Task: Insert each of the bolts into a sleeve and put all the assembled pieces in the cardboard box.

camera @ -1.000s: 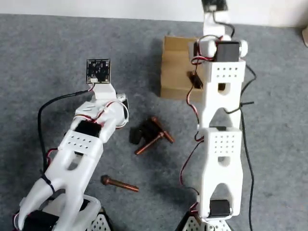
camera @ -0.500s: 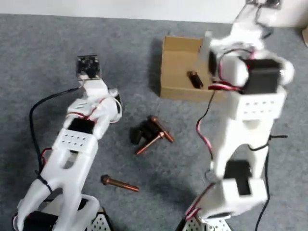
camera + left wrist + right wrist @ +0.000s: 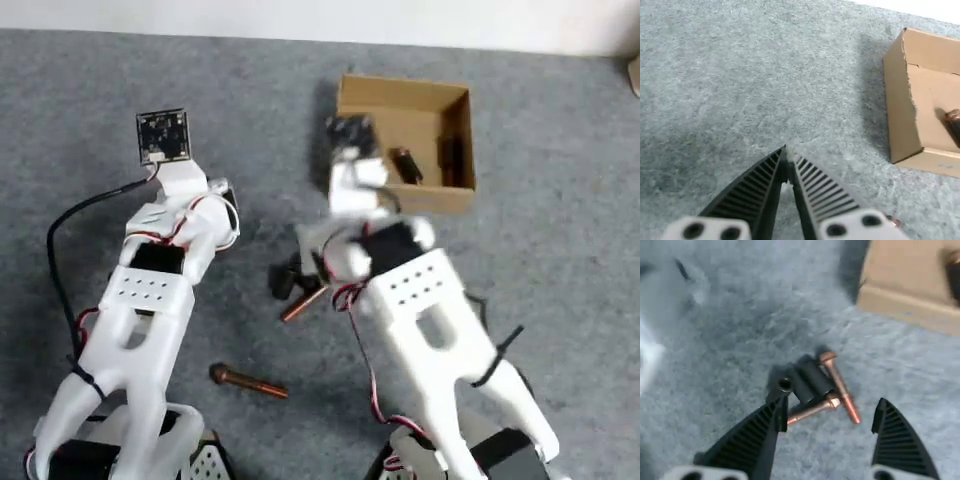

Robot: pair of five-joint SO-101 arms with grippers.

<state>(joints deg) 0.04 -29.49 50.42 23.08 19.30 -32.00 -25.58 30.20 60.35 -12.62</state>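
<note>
Since the right gripper (image 3: 832,412) hangs low over the table (image 3: 715,340) with its fingers (image 3: 757,440) spread wide and nothing between them, it looks posed to pick from the heap just ahead of the tips. That heap is three black sleeves (image 3: 807,379) close together. One bolt (image 3: 841,387) lies along their flank and runs back into the gap between the fingers. A second bolt (image 3: 810,411) lies crosswise just off one fingertip, its head against the first bolt's shaft. Neither bolt sits inside a sleeve. The wide spread suits the job, I judge, since the pieces are tangled and a narrow opening would knock them. Beyond the heap, well past the fingertips, stands the cardboard box (image 3: 905,300). From the high view it already holds an assembled piece (image 3: 404,165) on its floor.

The left gripper (image 3: 787,157) has its fingers (image 3: 762,187) pressed together on nothing, tips close to bare table, probably parked out of the way. The cardboard box (image 3: 900,100) lies ahead and off to one side of these tips. A third bolt (image 3: 248,381) lies alone, far behind both pairs of fingers, toward the arms' bases, waiting for a sleeve.
</note>
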